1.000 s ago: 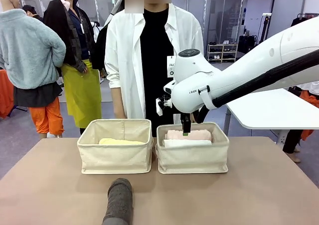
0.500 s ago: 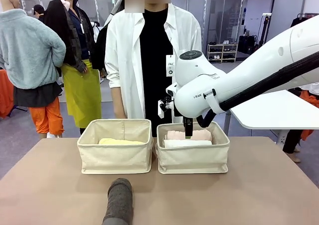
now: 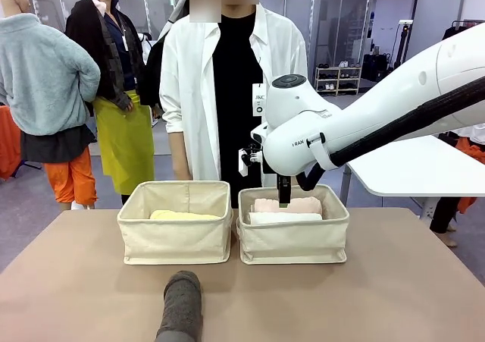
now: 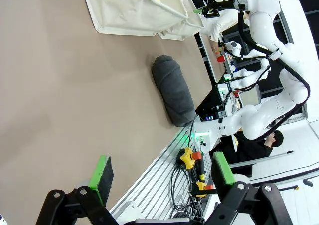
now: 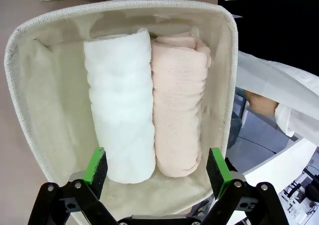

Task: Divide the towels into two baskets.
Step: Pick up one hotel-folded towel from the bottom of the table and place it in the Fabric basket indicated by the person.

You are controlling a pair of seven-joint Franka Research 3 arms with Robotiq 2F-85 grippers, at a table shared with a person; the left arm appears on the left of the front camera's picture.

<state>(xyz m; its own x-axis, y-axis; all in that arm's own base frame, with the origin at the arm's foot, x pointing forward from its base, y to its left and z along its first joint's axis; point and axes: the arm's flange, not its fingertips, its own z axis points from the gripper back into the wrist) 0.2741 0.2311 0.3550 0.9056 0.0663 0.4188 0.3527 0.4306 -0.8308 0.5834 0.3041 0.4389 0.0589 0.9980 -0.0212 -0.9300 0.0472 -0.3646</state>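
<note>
Two cream baskets stand side by side at the far side of the table. A pale yellow towel (image 3: 184,215) lies in the left basket (image 3: 174,236). In the right basket (image 3: 294,240) a white towel (image 3: 284,218) and a pale pink towel (image 3: 292,205) lie next to each other. My right gripper (image 3: 283,192) hangs open just above these two; from its wrist I see the white towel (image 5: 119,115), the pink towel (image 5: 177,110) and the basket rim (image 5: 227,85) below the open, empty gripper (image 5: 157,167). A dark grey towel (image 3: 180,308) lies at the table's near edge. My left gripper (image 4: 162,171) is open, off the table's near edge, and the grey towel (image 4: 173,89) lies some way ahead of it.
A person in a white coat (image 3: 227,92) stands right behind the baskets, hands out of sight. Mannequins stand at the back left. A white table (image 3: 417,167) is at the right. Bare tabletop (image 3: 364,296) surrounds the grey towel.
My right arm has shifted only slightly over the right basket, its gripper staying open. No towel has moved.
</note>
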